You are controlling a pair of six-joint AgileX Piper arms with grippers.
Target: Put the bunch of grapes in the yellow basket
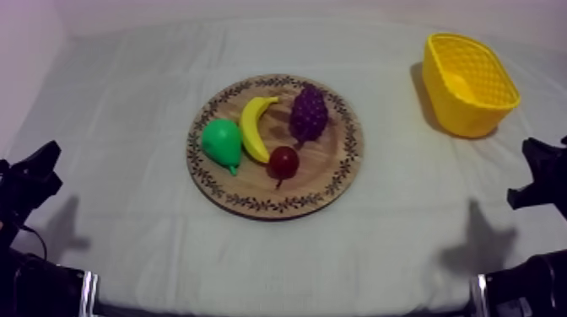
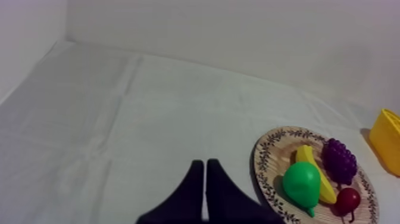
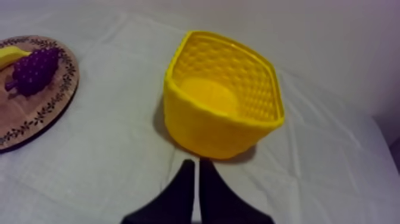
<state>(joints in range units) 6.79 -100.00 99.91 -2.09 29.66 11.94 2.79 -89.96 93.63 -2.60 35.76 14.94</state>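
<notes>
In the top view, the round wooden board (image 1: pixel 331 181) sits in the middle of the frame on the grey-white cloth (image 1: pixel 118 110). Four toy fruits lie on it. The bunch of grapes (image 1: pixel 309 113) is purple and lies on the upper right part of the board. The banana (image 1: pixel 255 125) is just to the left of the grapes. The green pear (image 1: pixel 222 143) is right beside the banana on its left. The small red fruit (image 1: pixel 283 160) lies below the grapes, near the banana's lower end. The yellow basket (image 1: pixel 460 114) stands at the upper right of the frame, well apart from the board.

The left gripper (image 2: pixel 205 164) has its two black fingers pressed together like a thin wedge, with nothing in them. It is over bare cloth, well to the left of the board. In the top view it sits low at the left edge.

The right gripper (image 3: pixel 196 162) also has its fingers pressed together and holds nothing. It points at the basket, which stands near, in front of it. In the top view it sits low at the right edge.
</notes>
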